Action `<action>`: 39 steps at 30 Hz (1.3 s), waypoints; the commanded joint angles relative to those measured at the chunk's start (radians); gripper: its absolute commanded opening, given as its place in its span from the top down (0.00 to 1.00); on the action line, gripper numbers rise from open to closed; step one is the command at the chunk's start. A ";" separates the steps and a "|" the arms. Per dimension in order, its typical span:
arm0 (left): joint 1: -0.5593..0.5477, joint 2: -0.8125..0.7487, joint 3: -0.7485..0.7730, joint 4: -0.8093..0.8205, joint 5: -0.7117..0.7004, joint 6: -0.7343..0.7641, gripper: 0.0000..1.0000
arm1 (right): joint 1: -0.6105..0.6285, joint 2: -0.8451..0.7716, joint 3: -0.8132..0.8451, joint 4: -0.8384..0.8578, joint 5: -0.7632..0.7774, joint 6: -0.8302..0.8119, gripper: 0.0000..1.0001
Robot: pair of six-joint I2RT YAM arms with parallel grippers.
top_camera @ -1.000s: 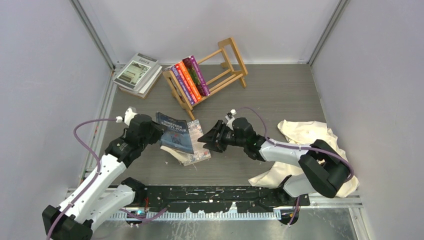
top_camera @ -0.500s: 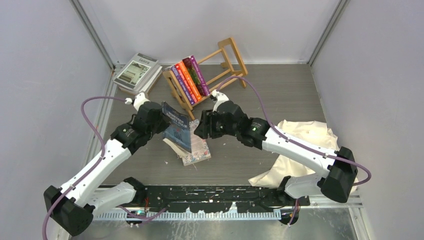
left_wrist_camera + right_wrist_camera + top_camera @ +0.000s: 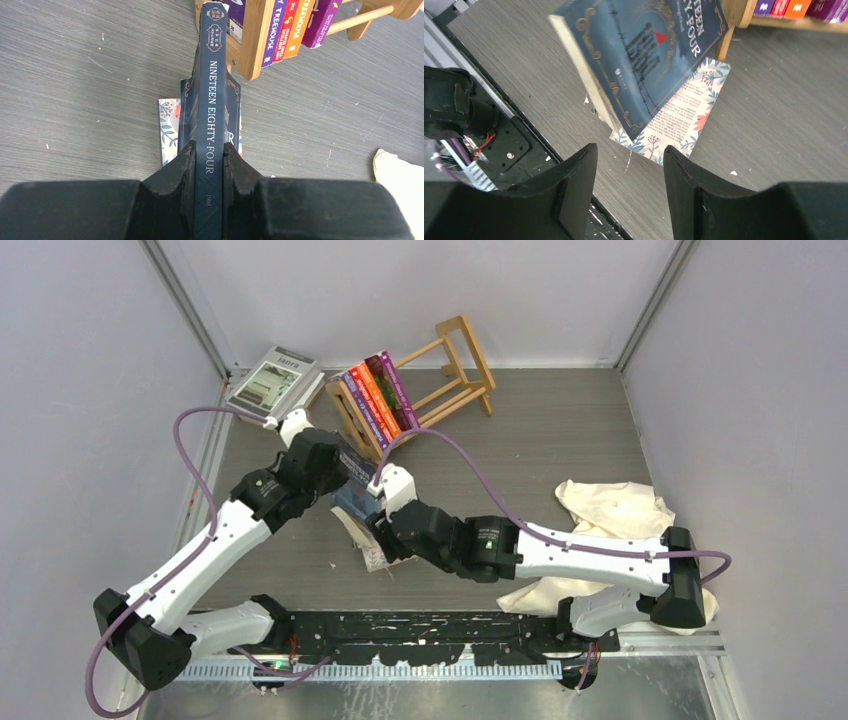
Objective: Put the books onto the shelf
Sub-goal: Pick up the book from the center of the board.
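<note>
My left wrist view shows the left fingers (image 3: 172, 180) clamped on the dark blue book (image 3: 210, 100), spine towards the camera, its far end beside the shelf (image 3: 255, 45) where paperbacks (image 3: 280, 30) stand. The right wrist view shows the right fingers (image 3: 574, 190) spread and holding nothing, above the floral book (image 3: 679, 120) lying flat on the surface (image 3: 774, 100). From above, my right arm (image 3: 560, 545) hides most of that book. Grey and white books (image 3: 272, 380) sit far left, a cream cloth (image 3: 610, 510) to the right.

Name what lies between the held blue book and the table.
The floral book, flat on the table under the blue book that the left end effector grips; both wrist views show it.
</note>
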 commanded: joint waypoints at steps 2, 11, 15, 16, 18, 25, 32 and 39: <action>-0.011 -0.001 0.091 0.045 -0.038 0.003 1.00 | 0.114 0.017 0.043 0.118 0.231 -0.155 0.44; -0.018 0.017 0.129 0.025 -0.004 0.000 1.00 | 0.233 0.109 0.067 0.230 0.363 -0.268 0.43; -0.023 0.017 0.130 0.015 0.014 -0.004 1.00 | 0.253 0.144 0.072 0.306 0.422 -0.307 0.43; -0.024 0.014 0.130 0.014 0.018 -0.005 1.00 | 0.256 0.155 0.074 0.322 0.436 -0.316 0.43; -0.028 0.012 0.133 0.012 0.026 -0.006 1.00 | 0.260 0.176 0.077 0.354 0.465 -0.319 0.42; -0.038 0.012 0.155 -0.008 0.045 0.010 1.00 | 0.261 0.252 0.103 0.415 0.524 -0.371 0.42; -0.049 0.009 0.177 -0.037 0.051 0.022 1.00 | 0.262 0.320 0.123 0.512 0.574 -0.413 0.42; -0.051 -0.010 0.186 -0.061 0.056 0.029 1.00 | 0.236 0.362 0.140 0.541 0.618 -0.428 0.41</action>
